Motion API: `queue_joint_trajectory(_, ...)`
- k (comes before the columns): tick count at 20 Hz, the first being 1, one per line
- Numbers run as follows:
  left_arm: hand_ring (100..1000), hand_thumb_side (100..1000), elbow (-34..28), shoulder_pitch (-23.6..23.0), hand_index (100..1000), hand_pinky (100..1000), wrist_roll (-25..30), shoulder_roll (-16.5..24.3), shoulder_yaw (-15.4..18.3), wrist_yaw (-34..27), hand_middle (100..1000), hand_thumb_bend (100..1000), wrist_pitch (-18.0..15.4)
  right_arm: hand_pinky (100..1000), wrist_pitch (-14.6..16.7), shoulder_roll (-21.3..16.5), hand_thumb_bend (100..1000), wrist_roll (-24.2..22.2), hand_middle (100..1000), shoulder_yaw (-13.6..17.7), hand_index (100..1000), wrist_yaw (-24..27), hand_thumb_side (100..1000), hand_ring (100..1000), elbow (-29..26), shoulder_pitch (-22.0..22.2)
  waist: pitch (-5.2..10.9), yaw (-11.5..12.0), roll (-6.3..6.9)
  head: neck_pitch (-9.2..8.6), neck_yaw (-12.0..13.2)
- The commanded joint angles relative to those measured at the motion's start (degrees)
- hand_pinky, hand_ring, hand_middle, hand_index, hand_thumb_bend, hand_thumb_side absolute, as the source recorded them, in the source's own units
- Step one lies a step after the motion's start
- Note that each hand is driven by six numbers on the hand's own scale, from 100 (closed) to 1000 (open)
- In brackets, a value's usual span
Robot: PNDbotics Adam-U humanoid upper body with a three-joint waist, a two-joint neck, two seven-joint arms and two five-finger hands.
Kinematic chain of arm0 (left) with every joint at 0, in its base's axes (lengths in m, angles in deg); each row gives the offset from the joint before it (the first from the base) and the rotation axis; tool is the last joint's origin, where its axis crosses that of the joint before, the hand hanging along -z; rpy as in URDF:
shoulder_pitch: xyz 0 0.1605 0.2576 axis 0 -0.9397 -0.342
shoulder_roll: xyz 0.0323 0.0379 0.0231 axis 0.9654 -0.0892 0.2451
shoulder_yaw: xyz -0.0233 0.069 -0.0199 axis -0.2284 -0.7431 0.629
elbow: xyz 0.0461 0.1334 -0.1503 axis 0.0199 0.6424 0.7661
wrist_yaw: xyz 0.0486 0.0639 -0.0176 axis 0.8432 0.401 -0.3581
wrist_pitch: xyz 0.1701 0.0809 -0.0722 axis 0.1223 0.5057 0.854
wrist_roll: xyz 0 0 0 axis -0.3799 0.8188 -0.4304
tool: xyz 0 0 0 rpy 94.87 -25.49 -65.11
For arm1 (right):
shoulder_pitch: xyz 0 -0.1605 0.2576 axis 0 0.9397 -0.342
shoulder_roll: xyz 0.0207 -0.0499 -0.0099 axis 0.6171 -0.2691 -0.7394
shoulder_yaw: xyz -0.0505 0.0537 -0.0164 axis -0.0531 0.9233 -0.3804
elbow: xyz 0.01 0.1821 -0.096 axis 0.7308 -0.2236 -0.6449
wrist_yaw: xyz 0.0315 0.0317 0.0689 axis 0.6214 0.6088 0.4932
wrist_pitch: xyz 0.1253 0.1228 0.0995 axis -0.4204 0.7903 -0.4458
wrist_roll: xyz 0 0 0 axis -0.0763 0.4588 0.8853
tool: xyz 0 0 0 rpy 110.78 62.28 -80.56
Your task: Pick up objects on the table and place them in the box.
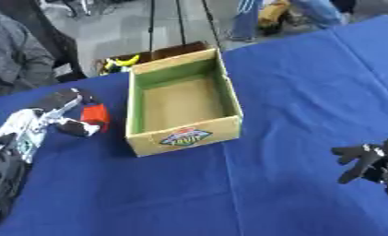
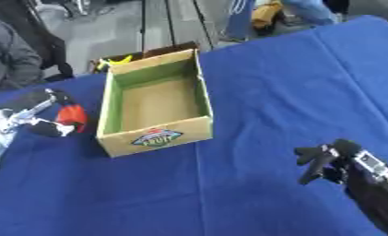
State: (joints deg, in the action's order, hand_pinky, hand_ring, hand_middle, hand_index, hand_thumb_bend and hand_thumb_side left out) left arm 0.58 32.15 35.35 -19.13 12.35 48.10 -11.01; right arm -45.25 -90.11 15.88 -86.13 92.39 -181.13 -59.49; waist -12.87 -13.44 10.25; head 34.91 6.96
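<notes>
Left eye view: the left hand (image 1: 72,115) is seen at the left of the blue table (image 1: 293,92), its fingers open around a red object (image 1: 95,116), which is just left of the box (image 1: 183,133) and near its left wall. The object's shape cannot be made out beyond a short red block; its long axis appears to run roughly near-to-far, though this is uncertain.

The right hand (image 2: 322,161) is shown idle at the near right, fingers relaxed and spread, holding nothing.

The box is an open cardboard tray with green inner walls and a printed label on its near face. Its long axis runs near-to-far, tilted slightly, with the opening upward. No contents are visible inside. Behind its far left corner a yellow and dark item (image 1: 120,62) is seen; what it is cannot be told.

The step in hand is judged to be the grasp: the open fingers are at the object but not yet closed on it. The next move calls for the fingers to close on the object.
</notes>
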Motion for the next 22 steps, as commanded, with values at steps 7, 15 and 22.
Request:
queue_joint_trajectory(7, 725, 356, 1.83, 0.02, 802, 766, 5.80, 2.03, -0.22, -0.46, 724, 538, 0.29, 600, 0.22, -0.60, 100, -0.25, 619, 0.10, 541, -0.40, 1000, 892, -1.07, -0.68, 0.51, 0.11, -0.50, -0.42, -0.10)
queue_joint_trajectory(15, 690, 258, 0.46, -0.05, 796, 709, 9.20, 2.10, 0.02, -1.99, 707, 425, 1.27, 600, 0.27, -0.60, 100, -0.25, 619, 0.13, 541, -0.41, 1000, 892, -1.07, -0.69, 0.47, 0.16, -0.55, -0.42, -0.12)
queue_joint_trajectory(22, 397, 290, 0.41, -0.01, 674, 349, 11.53, 2.83, -0.03, -5.50, 577, 100, 4.42, 600, 0.24, -0.57, 100, -0.15, 620, 0.29, 542, 0.40, 1000, 892, -0.95, -0.44, 1.55, 0.57, -1.13, -0.21, -0.37)
